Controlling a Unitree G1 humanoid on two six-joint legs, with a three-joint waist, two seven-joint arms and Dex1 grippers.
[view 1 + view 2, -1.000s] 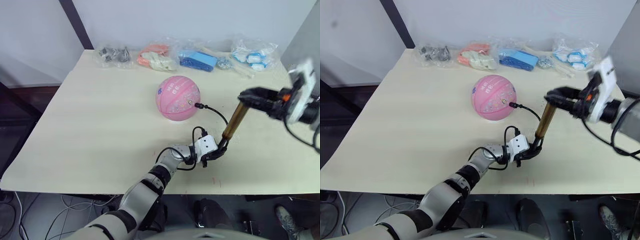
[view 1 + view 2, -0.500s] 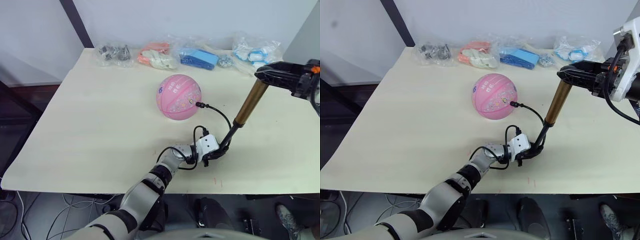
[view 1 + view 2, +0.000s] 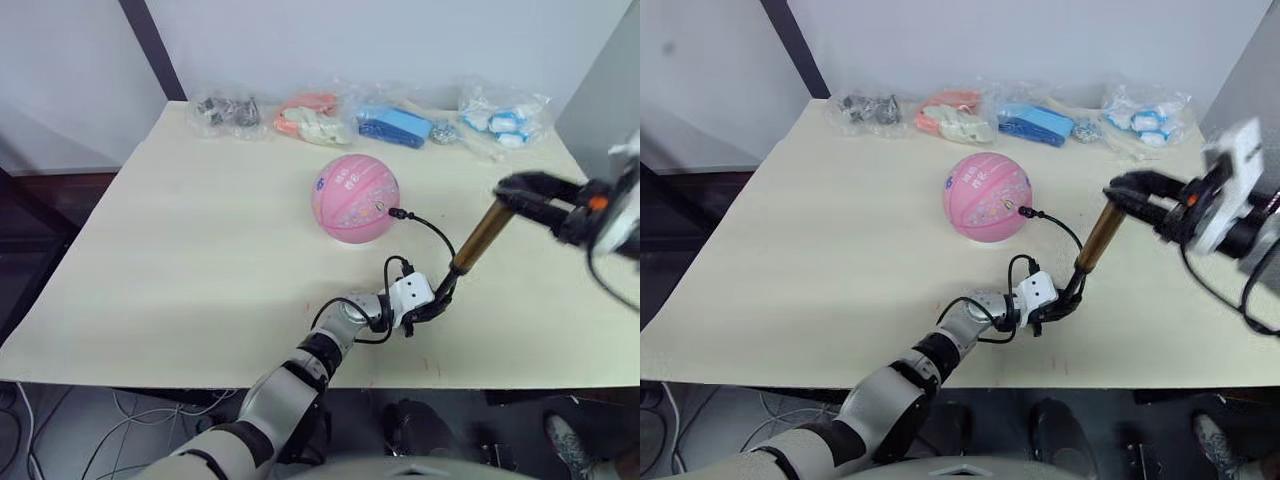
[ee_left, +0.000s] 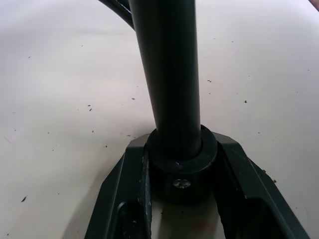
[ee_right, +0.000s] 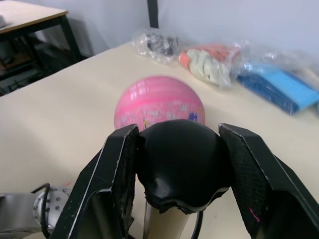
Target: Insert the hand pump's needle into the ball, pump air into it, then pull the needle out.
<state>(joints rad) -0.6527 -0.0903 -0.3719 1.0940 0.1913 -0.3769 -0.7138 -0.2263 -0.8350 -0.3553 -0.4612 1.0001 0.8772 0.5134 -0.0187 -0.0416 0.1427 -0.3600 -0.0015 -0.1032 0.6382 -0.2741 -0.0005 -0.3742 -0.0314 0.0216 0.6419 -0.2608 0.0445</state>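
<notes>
Pumping, needle (image 3: 392,211) seated in the ball (image 3: 355,196).
Left gripper (image 3: 437,297) clamps the hand pump (image 3: 478,238) base, right gripper (image 3: 520,188) clamps its handle; a skewed stroke could yank the needle.

even, bright overhead light on the pale surface (image 3: 200,250), soft short shadow just under the ball (image 3: 355,197). right hand (image 3: 520,186) smeared by motion blur in the head views. plastic bags (image 3: 495,105) behind the ball show glare. in the right wrist view, the bags are out of focus.
</notes>
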